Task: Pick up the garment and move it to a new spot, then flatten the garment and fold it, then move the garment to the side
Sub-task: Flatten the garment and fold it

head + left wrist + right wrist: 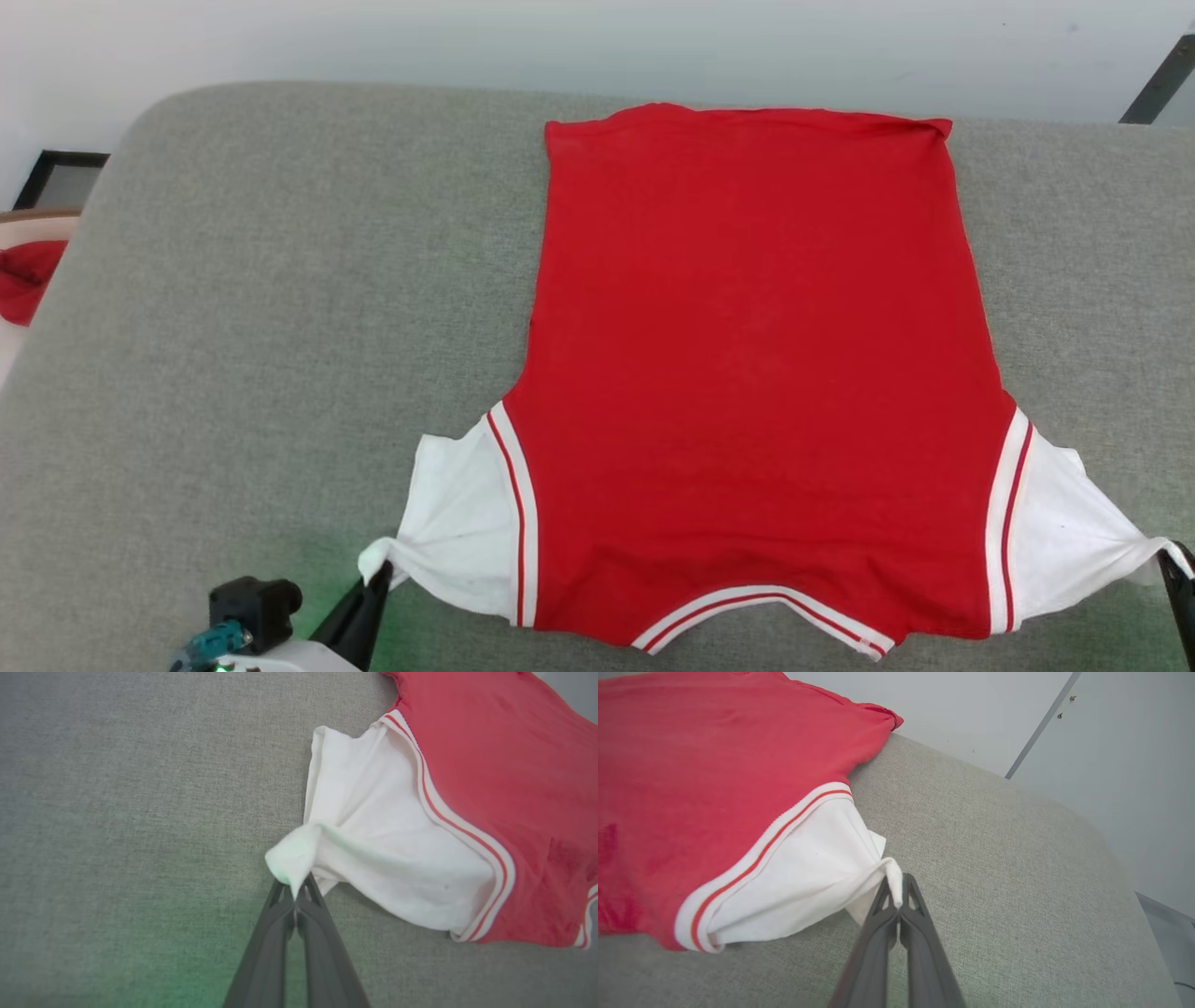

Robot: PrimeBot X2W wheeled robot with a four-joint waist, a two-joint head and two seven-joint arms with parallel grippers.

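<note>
Flattening the garment [756,373], as far as can be judged. Lying spread on the grey padded surface [280,327], right of centre, plain red side facing up, with the hem [747,117] toward the far edge and the striped collar trim [766,607] at the near edge.

Gripping the tip of the left sleeve [457,523] with the left gripper [378,583] at the near left, both dark fingers pressed together on a bunched wad of white cloth. Gripping the tip of the right sleeve [1064,541] with the right gripper [1174,560] at the near right, fingers likewise clenched on a thin fold of white. Holding both sleeves drawn outward into points, each creasing toward its pinch, and lifting slightly off the surface at the tips.

Judging the move to a new spot as done, the body as nearly smooth, and the folding as not yet begun. Showing a small turned-over corner at the far right of the hem, possibly needing a tidy.

Calling next, most likely, for an even outward tug on both sides to take out the sleeve creases, then lowering the tips flat before letting go, without dragging the red body sideways. After that, bringing the sleeves inward over the body for the first fold.

Leaving aside the small red cloth [23,280] lying off the surface's left edge.
</note>
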